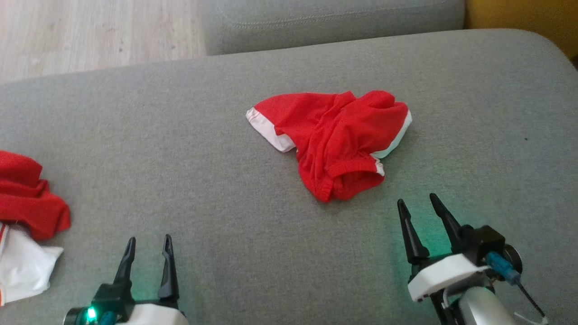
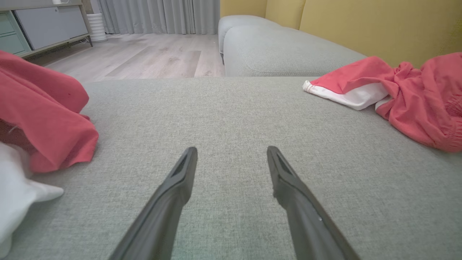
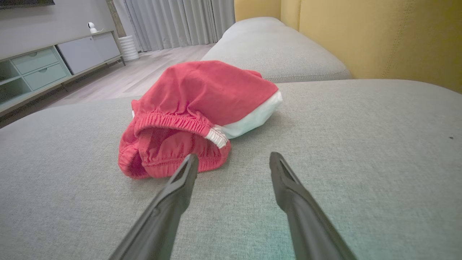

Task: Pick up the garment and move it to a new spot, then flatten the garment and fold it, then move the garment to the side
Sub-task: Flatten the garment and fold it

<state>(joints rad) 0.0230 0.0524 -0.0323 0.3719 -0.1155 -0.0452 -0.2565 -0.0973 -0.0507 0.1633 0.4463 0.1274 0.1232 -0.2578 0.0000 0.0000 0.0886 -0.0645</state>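
Two pincers, both mine, both spread, holding nothing. Left pincer [image 1: 150, 238]: over bare grey sofa [image 1: 180, 135]; garment [image 1: 332, 140] well apart, ahead and to my right. Right pincer [image 1: 417, 198]: near the garment, not touching; its elastic waistband lies just ahead, left of my fingers. Garment: red shorts, white trim, crumpled at mid-cushion. Clothes heap [image 1: 27, 203]: red and white, left of my left pincer.

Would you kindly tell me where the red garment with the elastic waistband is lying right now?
In the head view the red garment lies crumpled on the grey sofa cushion, right of centre, just beyond the open right gripper and apart from it.
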